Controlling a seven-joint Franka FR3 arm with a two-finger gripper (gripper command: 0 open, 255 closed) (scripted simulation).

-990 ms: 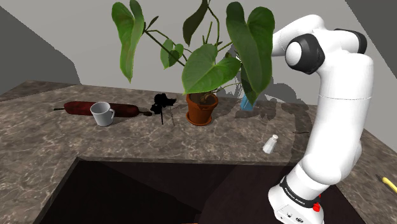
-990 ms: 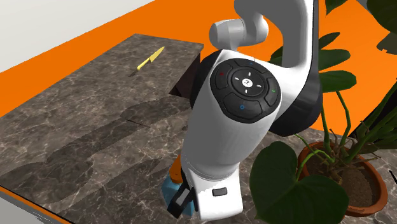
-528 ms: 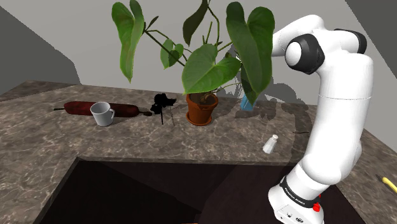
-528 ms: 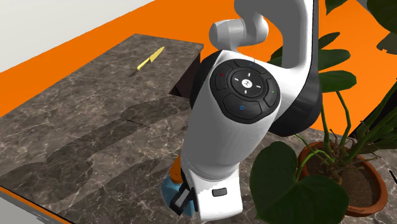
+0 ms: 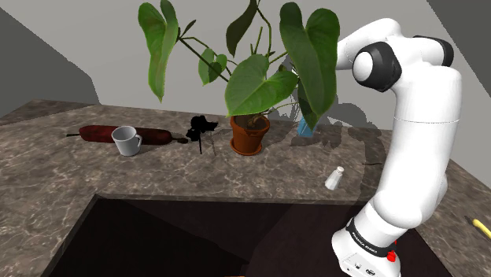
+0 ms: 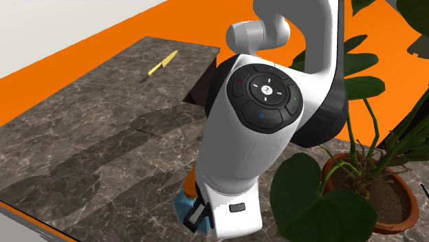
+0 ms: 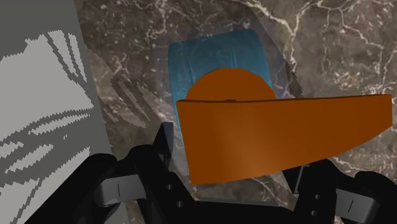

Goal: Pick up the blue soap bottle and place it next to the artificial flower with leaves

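Observation:
The blue soap bottle [image 7: 216, 54] stands on the marble counter, its orange pump head [image 7: 254, 133] right under my hand. My black gripper [image 7: 232, 172] is shut on the bottle, one finger on each side of the pump. In the second exterior view a black finger [image 6: 197, 214] presses against the blue bottle [image 6: 183, 204] below the white wrist. In the shoulder view the bottle [image 5: 302, 127] peeks out behind a big leaf, near the back wall. A small black flower shape on thin stems [image 5: 202, 128] stands to the left of the potted plant [image 5: 250, 134] in that view.
The potted plant's large green leaves [image 5: 308, 55] hang over the bottle's spot. A white mug [image 5: 126, 140] and a long dark red object [image 5: 98, 134] lie at the shoulder view's left. A white shaker [image 5: 334, 178], a yellow item [image 6: 163, 62] and a dark sunken basin [image 5: 204, 236] are nearer the stand.
The fingers closed on the bottle between one second and half a second ago. Nothing has moved since; the arm and bottle stay where they were.

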